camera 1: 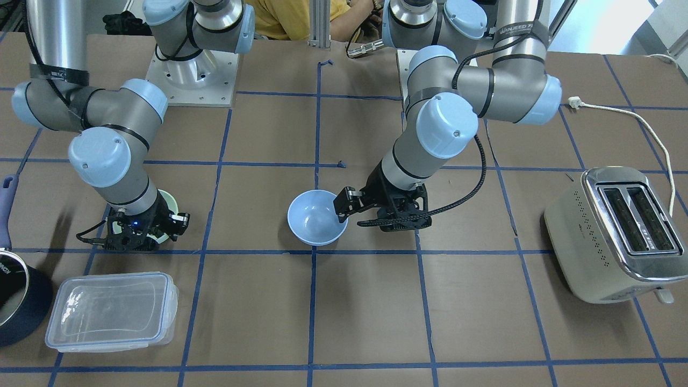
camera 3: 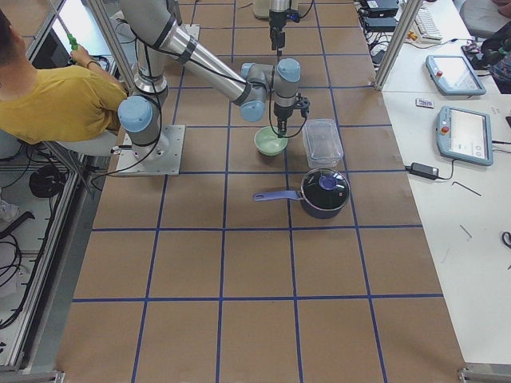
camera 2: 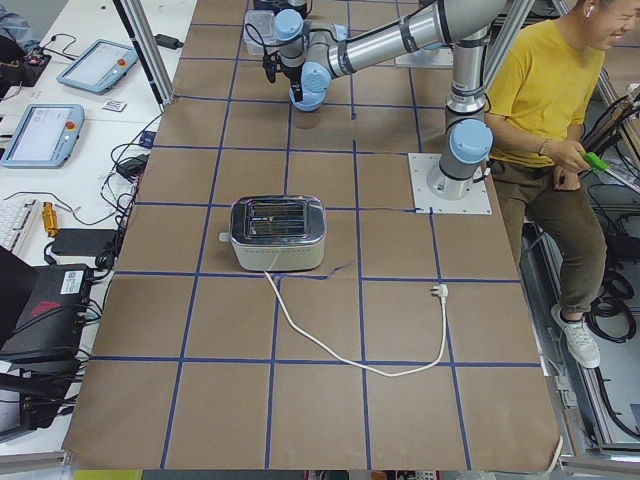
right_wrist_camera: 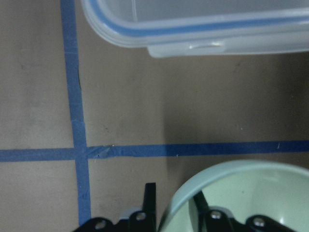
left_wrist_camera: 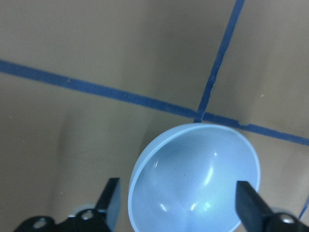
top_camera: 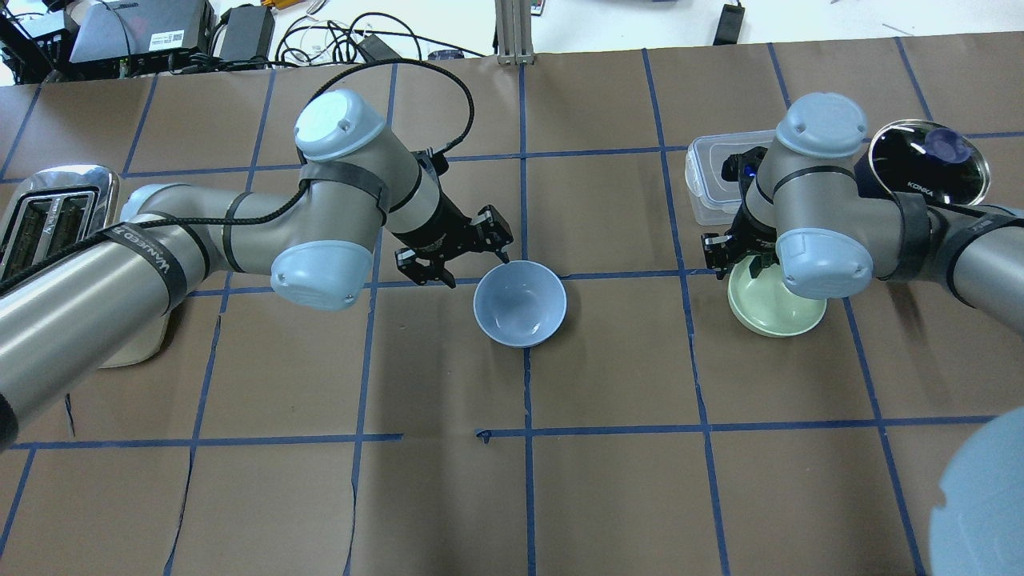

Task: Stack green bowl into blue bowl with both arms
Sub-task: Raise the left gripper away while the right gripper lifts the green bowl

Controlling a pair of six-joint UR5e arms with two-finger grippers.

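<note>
The blue bowl (top_camera: pixel 520 304) stands upright near the table's middle and also shows in the front view (camera 1: pixel 316 217). My left gripper (top_camera: pixel 472 264) is open well above its rim. In the left wrist view the fingers (left_wrist_camera: pixel 110 195) stand wide apart, with the blue bowl (left_wrist_camera: pixel 193 179) between and beyond them. The green bowl (top_camera: pixel 768 316) sits on the table at my right, partly hidden under the right arm. My right gripper (right_wrist_camera: pixel 174 208) is closing on its rim, with one finger outside and one inside the green bowl (right_wrist_camera: pixel 251 193).
A clear plastic container (top_camera: pixel 716 180) lies just beyond the green bowl, with a dark navy saucepan (top_camera: pixel 928 164) beside it. A toaster (top_camera: pixel 56 208) stands at the far left, its cord (camera 2: pixel 340 345) trailing. A person in yellow (camera 2: pixel 540 90) sits behind the robot.
</note>
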